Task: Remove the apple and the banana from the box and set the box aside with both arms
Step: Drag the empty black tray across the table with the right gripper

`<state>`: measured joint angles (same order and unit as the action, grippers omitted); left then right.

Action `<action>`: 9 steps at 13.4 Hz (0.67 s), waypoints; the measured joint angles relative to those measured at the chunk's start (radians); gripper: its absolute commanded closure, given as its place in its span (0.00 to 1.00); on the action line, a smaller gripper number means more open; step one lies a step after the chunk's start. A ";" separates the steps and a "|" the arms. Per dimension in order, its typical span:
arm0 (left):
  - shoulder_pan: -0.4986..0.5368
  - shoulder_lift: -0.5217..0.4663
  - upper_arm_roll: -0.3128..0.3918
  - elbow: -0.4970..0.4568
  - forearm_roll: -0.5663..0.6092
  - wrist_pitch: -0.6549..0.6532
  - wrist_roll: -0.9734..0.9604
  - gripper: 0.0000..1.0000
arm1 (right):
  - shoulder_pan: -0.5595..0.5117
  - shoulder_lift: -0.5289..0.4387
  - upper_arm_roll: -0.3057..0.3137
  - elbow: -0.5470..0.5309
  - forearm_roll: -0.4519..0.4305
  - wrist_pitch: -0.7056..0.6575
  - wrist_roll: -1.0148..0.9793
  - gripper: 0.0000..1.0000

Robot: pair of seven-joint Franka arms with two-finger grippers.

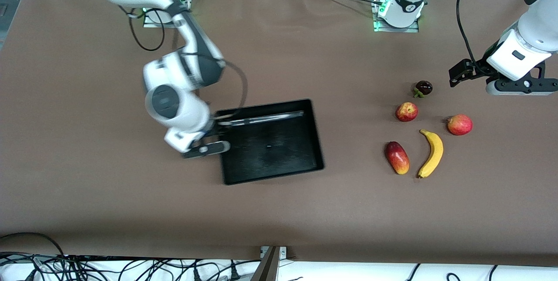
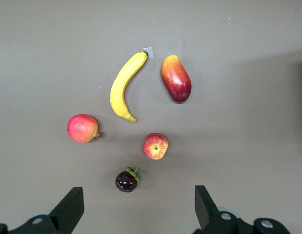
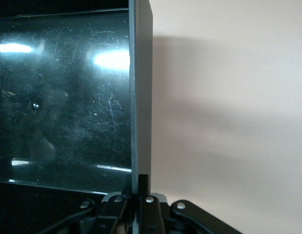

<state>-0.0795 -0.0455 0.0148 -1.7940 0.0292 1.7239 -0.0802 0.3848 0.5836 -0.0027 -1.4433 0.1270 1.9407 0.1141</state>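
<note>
Box (image 1: 272,143): empty, so we judge only shifting remains
Right gripper (image 1: 216,135): clamped on box wall to move it
Left gripper (image 2: 136,212): spread wide, waiting over fruit
Apple (image 1: 406,112), banana (image 1: 431,153): outside box, toward left arm's end

Shallow rectangular glossy black plastic box (image 1: 272,150), empty, held up off the surface and slightly skewed toward the right arm's end, one low wall pinched by the right claw (image 3: 140,187). Small round red apple (image 1: 406,111) with yellow streaks, dimple up, resting on the surface toward the left arm's end. Curved yellow banana (image 1: 432,153) with dark tips, lying flat, nearer the front camera than the apple, apart from it.
</note>
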 measured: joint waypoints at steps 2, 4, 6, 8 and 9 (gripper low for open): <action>-0.001 0.000 0.000 0.000 0.000 -0.002 0.000 0.00 | -0.095 -0.024 -0.002 -0.038 0.002 -0.017 -0.108 1.00; -0.002 0.000 0.000 0.000 0.000 -0.008 0.000 0.00 | -0.185 -0.054 -0.008 -0.096 0.003 -0.017 -0.192 1.00; -0.002 0.000 -0.001 0.000 0.000 -0.010 0.000 0.00 | -0.260 -0.095 -0.039 -0.169 0.003 -0.015 -0.280 1.00; -0.003 0.000 -0.001 0.001 0.000 -0.010 0.000 0.00 | -0.288 -0.141 -0.104 -0.254 0.004 0.003 -0.315 1.00; -0.003 0.000 -0.001 0.001 0.000 -0.010 0.000 0.00 | -0.291 -0.163 -0.140 -0.301 0.006 0.027 -0.322 1.00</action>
<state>-0.0828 -0.0458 0.0140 -1.7932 0.0291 1.7144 -0.0803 0.0935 0.4209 -0.1423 -1.7447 0.1334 1.9673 -0.2084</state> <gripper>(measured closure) 0.000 0.947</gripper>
